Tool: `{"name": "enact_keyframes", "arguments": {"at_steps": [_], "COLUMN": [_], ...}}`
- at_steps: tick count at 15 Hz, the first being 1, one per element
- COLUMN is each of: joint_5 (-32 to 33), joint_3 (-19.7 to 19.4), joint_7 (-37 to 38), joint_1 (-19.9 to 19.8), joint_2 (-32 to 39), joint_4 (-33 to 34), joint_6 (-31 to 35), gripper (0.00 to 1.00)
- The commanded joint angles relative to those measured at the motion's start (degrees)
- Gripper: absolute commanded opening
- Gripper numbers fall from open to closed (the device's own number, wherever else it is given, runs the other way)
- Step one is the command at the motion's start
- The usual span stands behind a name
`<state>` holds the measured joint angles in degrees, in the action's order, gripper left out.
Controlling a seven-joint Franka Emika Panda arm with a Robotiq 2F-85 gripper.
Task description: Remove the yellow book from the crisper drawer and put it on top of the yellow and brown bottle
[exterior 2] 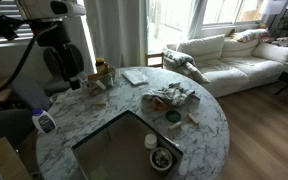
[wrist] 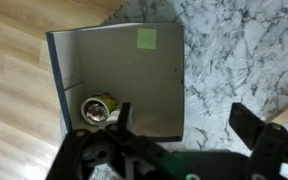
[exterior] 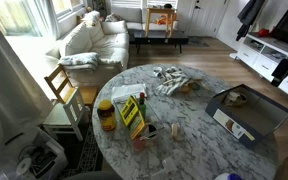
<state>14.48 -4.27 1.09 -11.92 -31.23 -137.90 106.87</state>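
The jar with a yellow lid and amber-brown body (exterior: 106, 113) stands near the table's edge, next to a bright yellow upright item (exterior: 131, 112). It also shows in an exterior view (exterior 2: 101, 70). The grey drawer (wrist: 114, 70) lies on the marble table and holds a small round can (wrist: 97, 108) and a green square sticker (wrist: 146, 40). No yellow book shows inside it. A thin pale flat item (exterior 2: 134, 76) lies on the table near the jar; I cannot tell if it is the book. My gripper (wrist: 184, 125) is open and empty, high over the drawer's near edge.
A crumpled cloth (exterior: 169, 80) and small items lie mid-table. The drawer (exterior: 249, 110) overhangs the table edge above the wooden floor. A wooden chair (exterior: 62, 90) and a white sofa (exterior: 89, 40) stand beyond the table. A bottle (exterior 2: 42, 120) sits at the rim.
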Motion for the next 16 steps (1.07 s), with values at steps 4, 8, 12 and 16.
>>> {"name": "enact_keyframes", "arguments": {"at_steps": [4, 8, 12, 16], "joint_5": [0.38, 0.22, -10.97, -25.04], "joint_3": [-0.75, -0.56, 1.32, 3.66], "joint_7": [0.34, -0.37, -1.11, -4.17], "joint_1": [0.91, 1.54, 9.74, 18.31], "joint_2": [0.00, 0.49, 6.31, 16.62], "joint_4": [0.15, 0.07, -1.93, -0.79], "joint_6": [-0.24, 0.60, 16.51, 32.56], "gripper": [1.00, 1.00, 1.00, 1.00]}}
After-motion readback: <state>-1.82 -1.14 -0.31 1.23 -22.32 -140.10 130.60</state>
